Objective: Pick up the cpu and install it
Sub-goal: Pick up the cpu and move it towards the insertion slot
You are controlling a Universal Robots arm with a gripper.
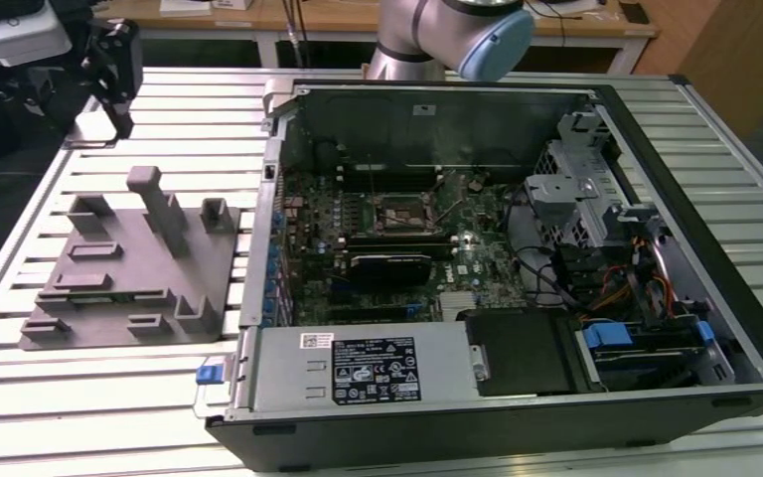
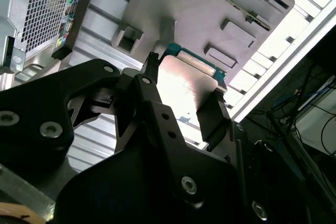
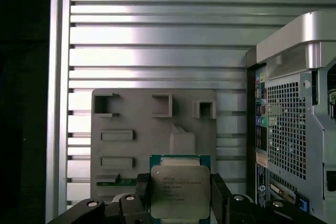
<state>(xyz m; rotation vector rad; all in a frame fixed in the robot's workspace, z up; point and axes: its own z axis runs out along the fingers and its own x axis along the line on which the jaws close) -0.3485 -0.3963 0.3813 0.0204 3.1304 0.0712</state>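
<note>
— Where is the glare falling?
— Light is bouncing hard off the cpu (image 2: 184, 90) between the fingers (image 2: 212, 119) in the second wrist view, washing out its metal top.
— And beyond the fingers?
— In the first wrist view the slatted table (image 3: 157, 30) is shining in bright bands, while the fingers are sitting in deep shadow.

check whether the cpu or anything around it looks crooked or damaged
Nothing stands out. The cpu sits square between the fingers, and the fixture lies flat on the table.
</note>
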